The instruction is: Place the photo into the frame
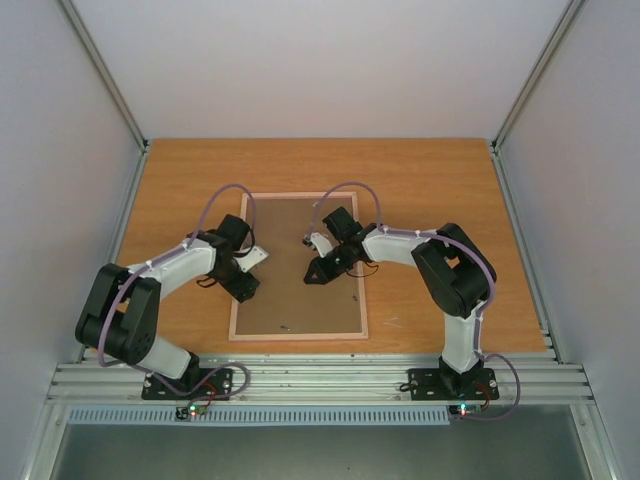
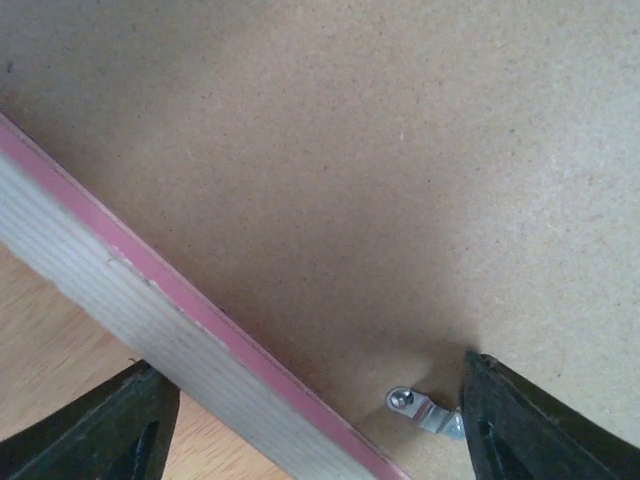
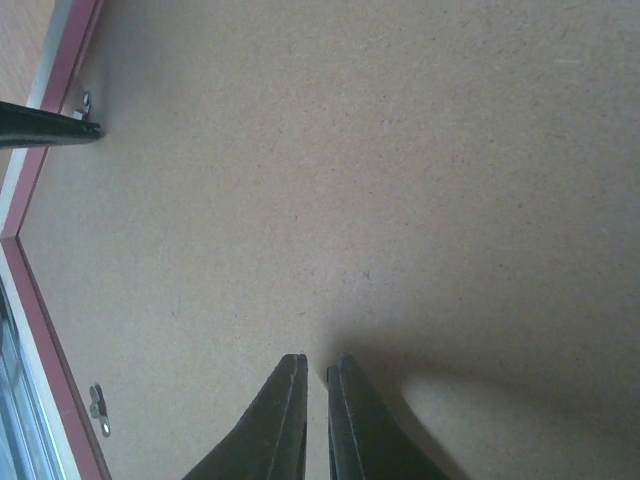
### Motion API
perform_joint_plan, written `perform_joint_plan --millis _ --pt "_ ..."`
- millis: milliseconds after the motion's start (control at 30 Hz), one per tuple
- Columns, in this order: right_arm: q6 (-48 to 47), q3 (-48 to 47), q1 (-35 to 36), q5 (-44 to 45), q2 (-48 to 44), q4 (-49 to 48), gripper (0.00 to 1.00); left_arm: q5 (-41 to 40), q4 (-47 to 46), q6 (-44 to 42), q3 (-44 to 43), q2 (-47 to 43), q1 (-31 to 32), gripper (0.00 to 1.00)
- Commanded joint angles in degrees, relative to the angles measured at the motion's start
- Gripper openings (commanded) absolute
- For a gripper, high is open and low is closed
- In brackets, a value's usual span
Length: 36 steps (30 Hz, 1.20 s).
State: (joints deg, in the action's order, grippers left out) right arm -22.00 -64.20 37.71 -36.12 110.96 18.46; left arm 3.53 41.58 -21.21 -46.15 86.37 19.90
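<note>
The frame [image 1: 298, 336] lies face down on the table, its pale pink border around a brown backing board [image 1: 300, 300]. The photo is hidden from view. My left gripper [image 1: 243, 288] is open and straddles the frame's left border [image 2: 120, 290]. One finger is outside on the table and the other [image 2: 540, 420] rests on the board beside a small metal clip [image 2: 425, 410]. My right gripper [image 1: 315, 275] is shut and empty, its tips [image 3: 317, 365] down on the backing board [image 3: 400, 180] near its middle.
The right wrist view shows the left gripper's finger [image 3: 45, 127] by a clip [image 3: 83, 102], and a second clip [image 3: 99, 408] past the corner, by the adjoining border. White enclosure walls stand around the wooden table [image 1: 440, 180].
</note>
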Motion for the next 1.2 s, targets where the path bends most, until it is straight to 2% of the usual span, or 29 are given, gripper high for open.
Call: perform_joint_plan --millis 0,333,500,667,700,767,867,1033,1167 --pt "-0.9 1.7 -1.2 3.9 1.0 -0.4 0.1 -7.0 -0.9 -5.2 3.4 -0.7 0.0 0.74" --pt "-2.3 3.9 -1.7 4.4 -0.6 -0.6 0.09 -7.4 -2.5 -11.9 5.8 0.2 -2.0 0.59" --pt "-2.6 4.7 -2.1 5.0 -0.9 -0.8 0.09 -7.7 -4.1 -18.5 5.0 1.0 -3.2 0.47" --pt "-2.6 4.9 -2.5 4.9 -1.3 -1.1 0.08 -7.0 -4.7 -23.9 4.1 0.2 -3.2 0.42" --pt "-2.6 4.7 -2.5 4.7 -1.4 -1.0 0.08 -6.3 -3.5 -23.8 3.2 0.1 -3.2 0.43" --pt "-2.4 4.0 -2.5 3.7 -1.7 -0.8 0.09 -3.1 -0.6 -22.6 1.0 -0.9 -3.2 0.58" --pt "-2.1 2.9 -2.5 1.8 -2.4 -0.8 0.09 3.1 2.8 -22.2 -1.4 -4.8 -3.2 0.71" --pt "-0.4 0.8 -2.5 -1.3 -4.7 0.3 0.09 14.7 8.5 -29.8 0.4 -17.0 -1.9 0.82" --pt "0.0 0.6 -2.4 -3.2 -7.0 1.2 0.09 21.1 16.3 -37.9 4.8 -27.9 3.0 0.86"
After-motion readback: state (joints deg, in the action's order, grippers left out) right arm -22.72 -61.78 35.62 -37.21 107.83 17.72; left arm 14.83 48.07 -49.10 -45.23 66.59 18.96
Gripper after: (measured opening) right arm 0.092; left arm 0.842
